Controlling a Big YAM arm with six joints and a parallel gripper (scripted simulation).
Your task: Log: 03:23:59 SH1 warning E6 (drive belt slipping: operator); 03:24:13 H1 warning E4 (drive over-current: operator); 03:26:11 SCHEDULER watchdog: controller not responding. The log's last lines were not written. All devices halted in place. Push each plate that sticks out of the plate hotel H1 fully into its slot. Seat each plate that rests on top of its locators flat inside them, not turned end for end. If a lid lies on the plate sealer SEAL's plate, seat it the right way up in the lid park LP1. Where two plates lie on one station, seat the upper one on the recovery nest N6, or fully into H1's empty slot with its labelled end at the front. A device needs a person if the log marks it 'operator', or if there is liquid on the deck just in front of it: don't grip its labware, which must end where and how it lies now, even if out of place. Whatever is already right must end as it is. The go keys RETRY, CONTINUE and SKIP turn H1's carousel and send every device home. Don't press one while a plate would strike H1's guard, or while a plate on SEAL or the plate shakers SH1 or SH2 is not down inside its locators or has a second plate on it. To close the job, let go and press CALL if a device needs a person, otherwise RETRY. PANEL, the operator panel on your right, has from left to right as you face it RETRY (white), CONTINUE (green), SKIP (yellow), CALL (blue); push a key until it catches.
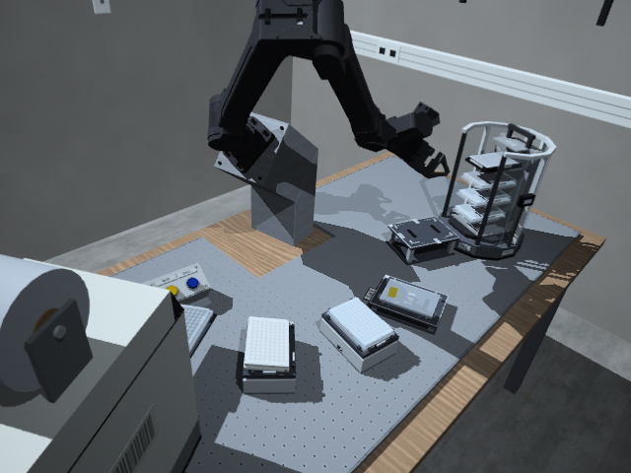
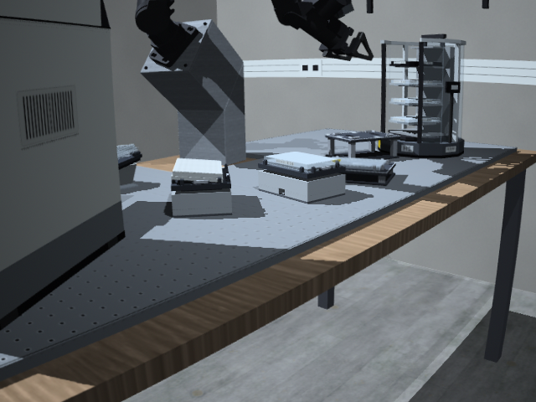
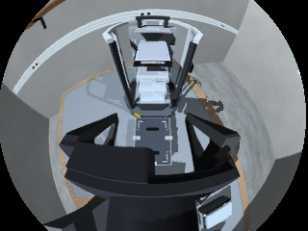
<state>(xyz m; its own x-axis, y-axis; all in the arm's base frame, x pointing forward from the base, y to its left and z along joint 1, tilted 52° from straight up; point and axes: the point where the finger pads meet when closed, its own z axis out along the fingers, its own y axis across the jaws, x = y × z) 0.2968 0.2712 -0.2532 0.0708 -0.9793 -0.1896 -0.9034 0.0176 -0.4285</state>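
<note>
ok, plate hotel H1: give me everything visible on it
The plate hotel H1 is a tall round tower at the table's far right corner: dark base, dark uprights, white top ring, clear curved guard. White plates lie on stacked shelves; the top one seems to stick out front. The open claw hangs beside it, touching nothing. A dark nest stands just before it.
</note>
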